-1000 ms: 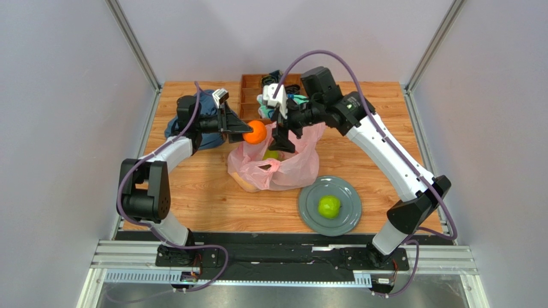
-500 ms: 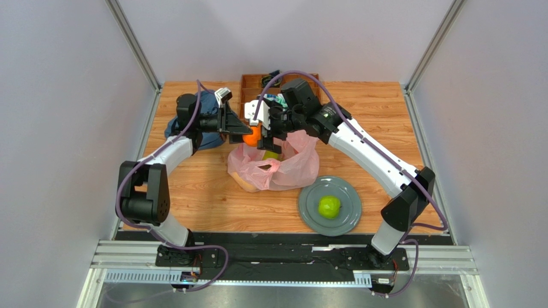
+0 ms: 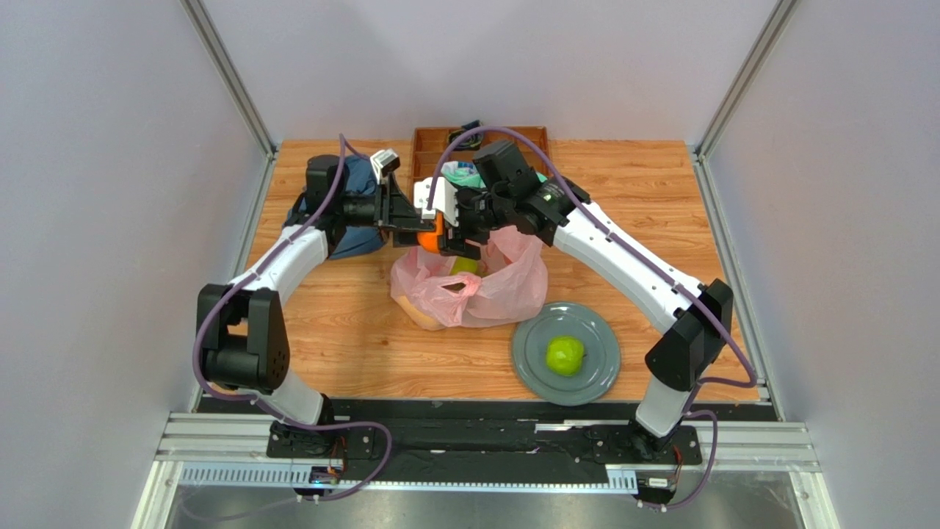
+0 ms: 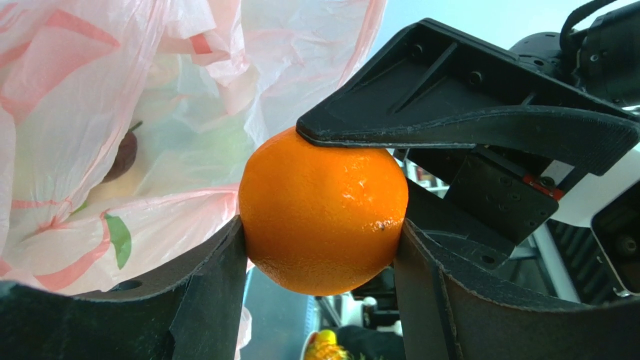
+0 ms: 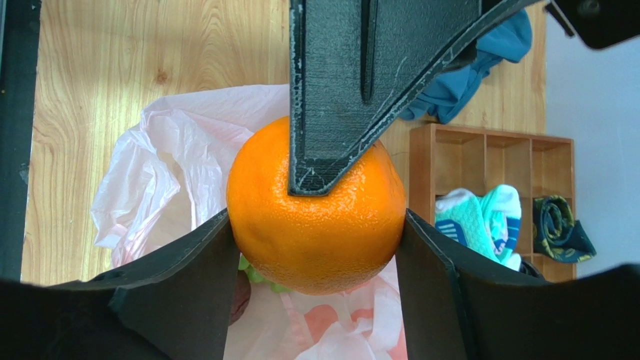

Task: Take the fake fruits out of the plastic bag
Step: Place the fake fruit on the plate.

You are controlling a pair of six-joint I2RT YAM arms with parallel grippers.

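Note:
The orange (image 3: 429, 235) hangs in the air above the back rim of the pink plastic bag (image 3: 485, 289). My left gripper (image 3: 413, 229) grips it from the left and my right gripper (image 3: 446, 227) from the right. In the left wrist view the orange (image 4: 323, 211) sits between my fingers (image 4: 218, 277), with a right finger pressed on top. In the right wrist view the orange (image 5: 315, 214) fills my jaws. The bag (image 5: 165, 172) below holds green grapes (image 5: 255, 274) and a dark plum (image 4: 124, 154). A green apple (image 3: 565, 355) lies on the grey plate (image 3: 530, 369).
A blue cloth (image 3: 355, 212) lies at the back left under my left arm. A wooden compartment tray (image 5: 481, 161) at the back holds teal-and-white socks (image 5: 481, 217). The plate stands at the front right of the bag.
My right gripper has swung left from above the bag to the orange and closed round it. My left gripper has held the orange almost still.

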